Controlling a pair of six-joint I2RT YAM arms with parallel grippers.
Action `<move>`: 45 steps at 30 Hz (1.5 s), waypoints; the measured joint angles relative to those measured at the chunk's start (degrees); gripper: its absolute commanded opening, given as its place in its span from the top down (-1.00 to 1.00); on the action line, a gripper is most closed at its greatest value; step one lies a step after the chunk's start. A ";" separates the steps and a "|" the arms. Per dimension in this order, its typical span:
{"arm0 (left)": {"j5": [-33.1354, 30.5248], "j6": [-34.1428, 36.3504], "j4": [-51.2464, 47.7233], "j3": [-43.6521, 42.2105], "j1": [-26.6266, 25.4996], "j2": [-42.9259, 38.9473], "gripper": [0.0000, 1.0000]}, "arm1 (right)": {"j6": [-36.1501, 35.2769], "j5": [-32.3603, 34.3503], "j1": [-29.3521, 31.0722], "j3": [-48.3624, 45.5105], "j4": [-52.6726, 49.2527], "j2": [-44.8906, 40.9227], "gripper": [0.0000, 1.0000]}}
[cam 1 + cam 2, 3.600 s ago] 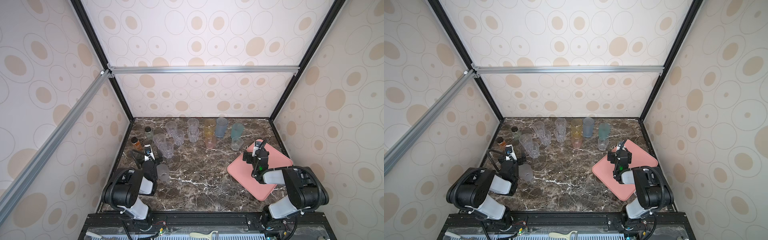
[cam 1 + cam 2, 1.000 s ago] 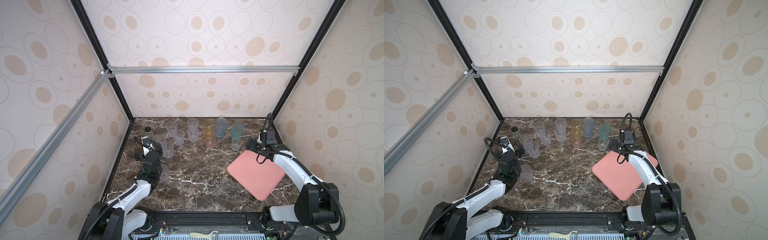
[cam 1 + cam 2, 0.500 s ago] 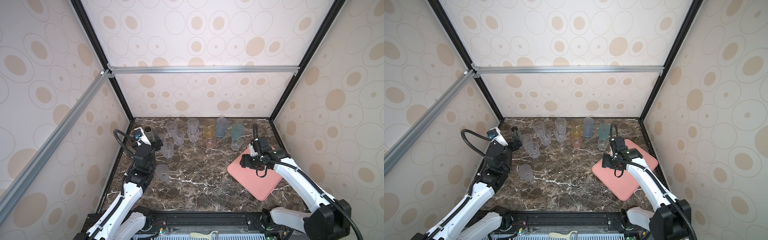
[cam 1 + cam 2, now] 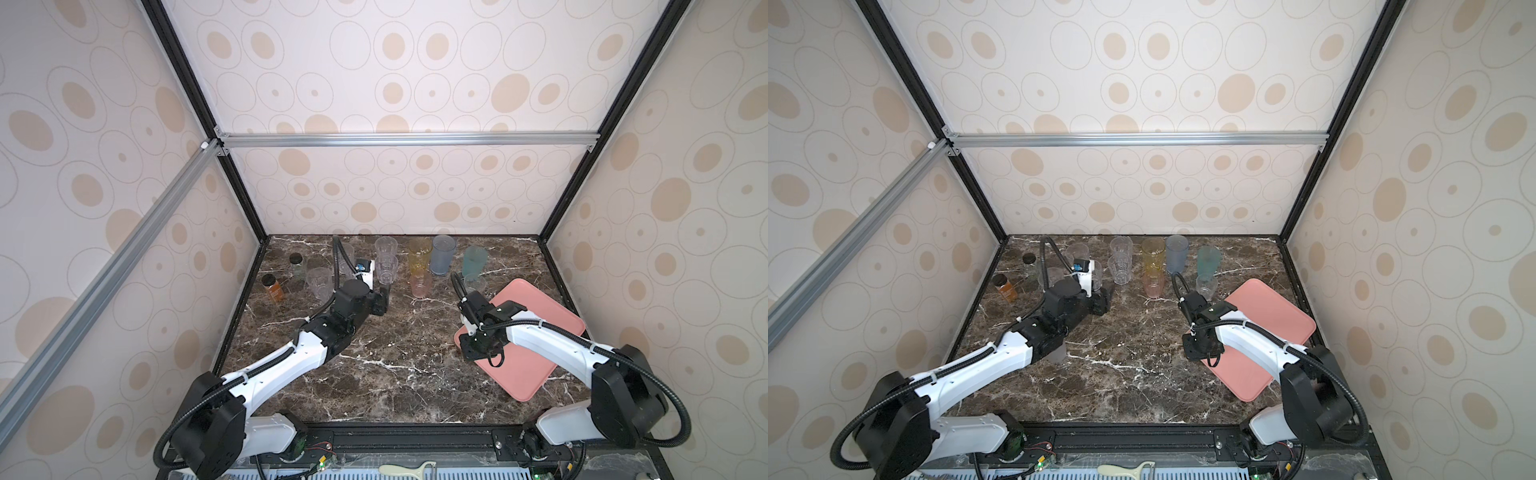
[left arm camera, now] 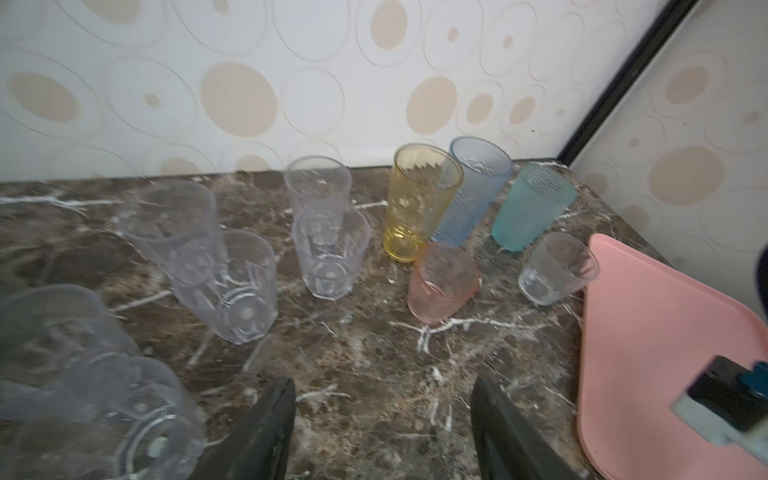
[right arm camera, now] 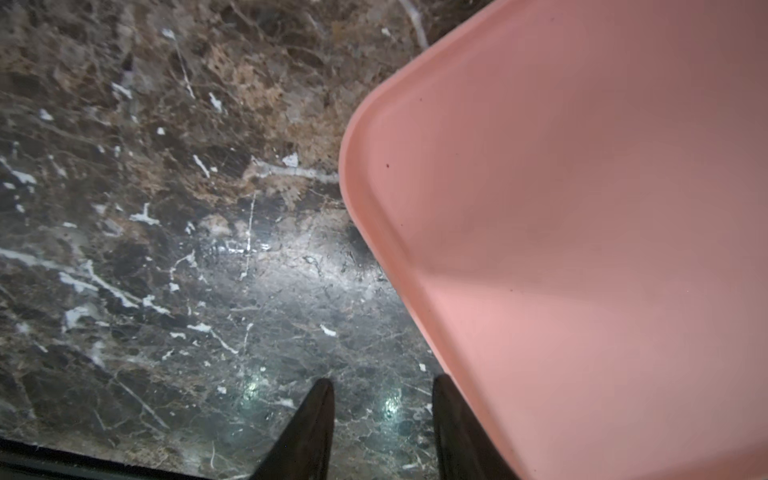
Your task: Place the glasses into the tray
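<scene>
Several glasses stand along the back of the marble table: clear ribbed ones (image 4: 386,269) (image 5: 328,253), an amber one (image 4: 419,253), a blue one (image 4: 442,254), a teal one (image 4: 473,259), a pink one (image 4: 420,284) and a small clear one (image 4: 473,283). A frosted glass (image 4: 1057,353) peeks out under the left arm. The salmon-pink tray (image 4: 540,332) (image 4: 1266,320) lies at the right with nothing on it. My left gripper (image 4: 384,296) (image 5: 382,415) is open and holds nothing, just in front of the clear glasses. My right gripper (image 4: 482,353) (image 6: 384,411) points down beside the tray's left corner, jaws apart and holding nothing.
Two small black-capped bottles (image 4: 296,262) (image 4: 273,287) stand at the back left near the wall. Black frame posts and patterned walls close in the table on three sides. Bare marble (image 4: 395,353) lies between the two arms.
The left gripper swung from beside the bottles to the middle, in front of the clear glasses. The right gripper came from the tray's far side to its left corner. Both jaws have narrowed.
</scene>
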 measured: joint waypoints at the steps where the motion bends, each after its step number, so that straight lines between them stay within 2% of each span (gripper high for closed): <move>1: 1.14 -0.28 0.66 -0.13 -0.24 1.01 -0.31 | -0.39 0.02 0.00 0.00 0.37 0.79 0.19; 7: 4.50 -0.57 2.99 -0.57 -1.36 5.01 -0.34 | -2.10 0.59 0.00 0.00 2.32 3.15 0.23; 23: 4.31 0.35 4.46 -1.18 -1.68 4.90 -0.35 | -4.42 2.80 0.00 -0.17 5.75 8.79 0.56; 35: 0.04 2.16 4.42 -1.95 -1.73 1.79 -0.36 | -4.24 3.10 0.02 -0.09 7.06 9.73 0.79; 45: -5.11 3.93 2.84 -1.95 -1.73 -0.50 -0.37 | 1.51 0.92 0.85 1.70 8.68 11.26 0.91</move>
